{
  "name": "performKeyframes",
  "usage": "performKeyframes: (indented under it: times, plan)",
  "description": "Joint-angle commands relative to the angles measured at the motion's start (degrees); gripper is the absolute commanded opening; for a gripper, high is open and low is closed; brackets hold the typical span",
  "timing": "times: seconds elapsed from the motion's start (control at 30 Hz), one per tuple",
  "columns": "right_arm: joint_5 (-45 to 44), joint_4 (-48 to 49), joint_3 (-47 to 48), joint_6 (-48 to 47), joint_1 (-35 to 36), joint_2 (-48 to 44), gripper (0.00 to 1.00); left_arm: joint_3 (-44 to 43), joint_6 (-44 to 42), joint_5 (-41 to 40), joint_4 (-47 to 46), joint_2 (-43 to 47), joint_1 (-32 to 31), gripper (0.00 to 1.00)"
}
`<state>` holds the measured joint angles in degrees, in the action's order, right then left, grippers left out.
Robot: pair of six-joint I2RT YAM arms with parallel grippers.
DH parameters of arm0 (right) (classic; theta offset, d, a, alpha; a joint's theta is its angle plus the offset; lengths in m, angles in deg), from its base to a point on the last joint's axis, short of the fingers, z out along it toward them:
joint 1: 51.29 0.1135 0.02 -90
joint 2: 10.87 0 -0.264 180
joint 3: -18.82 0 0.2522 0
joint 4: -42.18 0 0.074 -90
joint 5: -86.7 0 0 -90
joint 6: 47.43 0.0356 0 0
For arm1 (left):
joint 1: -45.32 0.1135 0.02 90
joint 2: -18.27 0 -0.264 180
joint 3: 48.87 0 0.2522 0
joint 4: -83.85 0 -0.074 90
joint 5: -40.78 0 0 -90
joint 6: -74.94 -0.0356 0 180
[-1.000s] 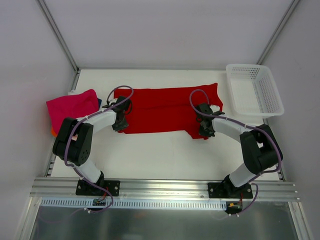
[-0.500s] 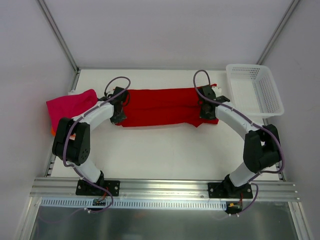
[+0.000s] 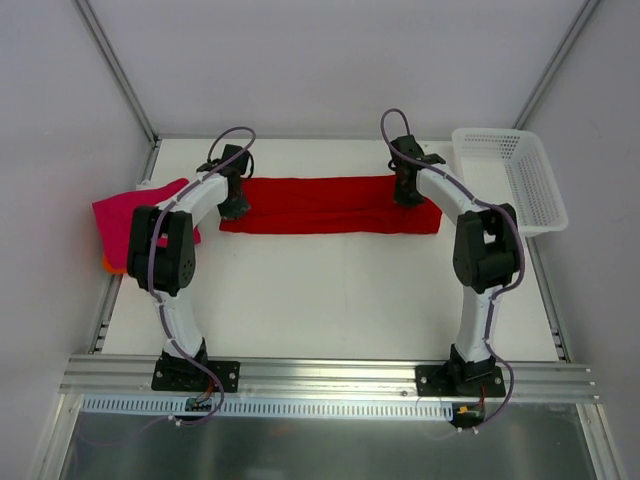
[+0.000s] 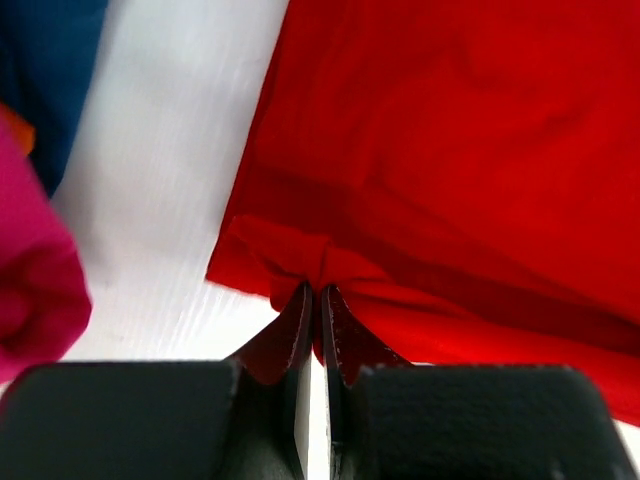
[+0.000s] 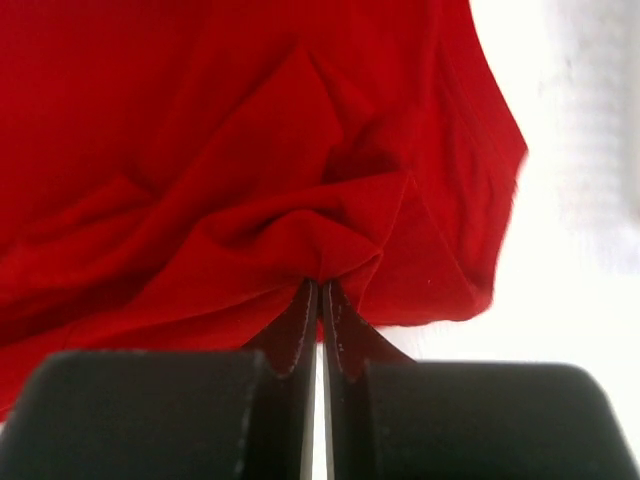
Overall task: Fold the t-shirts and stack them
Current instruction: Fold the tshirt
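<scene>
Across the far part of the counter [image 3: 330,300] the red t-shirt [image 3: 330,205] lies as a long, narrow band, its long axis running left to right, parallel to the far edge. Each arm holds one end of that band. The left hand [image 4: 318,300] is pressed together on a small pucker of red cloth close to the band's left corner. The right hand [image 5: 320,290] is pinching a bunched fold a little inside the right end, so some cloth reaches past it toward the white mesh basket [image 3: 520,180] in the far right corner.

Just beyond the left end, against the counter's left edge, sits the pink t-shirt [image 3: 130,215]. An orange t-shirt [image 3: 106,265] peeks out beneath it, and a blue t-shirt [image 4: 50,70] shows beside it in the left wrist view. The pile looks very near the left hand, though I cannot tell whether they touch, and it is well apart from the right.

The band looks ready for a fold along its length. I judge that the right end has to travel leftward over the cloth, since the pile lies on the left arm's side.
</scene>
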<state>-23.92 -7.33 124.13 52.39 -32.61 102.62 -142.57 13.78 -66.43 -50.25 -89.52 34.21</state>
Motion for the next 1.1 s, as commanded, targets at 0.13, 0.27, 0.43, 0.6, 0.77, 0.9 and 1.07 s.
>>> performKeyframes:
  times: [0.13,0.27,0.43,0.6,0.77,0.9,1.07]
  plan:
    - [1.02,-5.21,14.18,-3.85,-2.77,8.06,0.01,-11.63,-3.53,1.92,3.98,-8.22,1.27,0.02]
    - [1.11,-6.00,17.43,-4.73,-4.08,8.15,0.01,-15.15,-3.88,2.18,4.86,-9.72,1.53,0.04]
    - [2.08,-8.89,22.44,-5.96,-5.49,11.30,0.00,-19.19,-4.58,2.80,5.74,-11.83,1.88,0.13]
    - [2.60,-9.08,25.17,-6.14,-5.76,14.03,0.00,-21.75,-4.84,2.89,6.44,-14.20,1.97,0.27]
    - [2.08,-9.08,26.93,-6.05,-5.93,16.75,0.08,-23.94,-4.67,0.52,6.53,-15.26,2.24,0.99]
    - [0.59,-5.66,26.84,-6.40,-6.02,16.33,0.46,-25.44,-3.09,-3.44,6.36,-13.68,2.24,0.99]
    - [-1.61,-2.84,27.37,-8.85,-6.02,12.02,0.48,-26.05,-1.86,-7.30,6.18,-6.66,2.06,0.99]
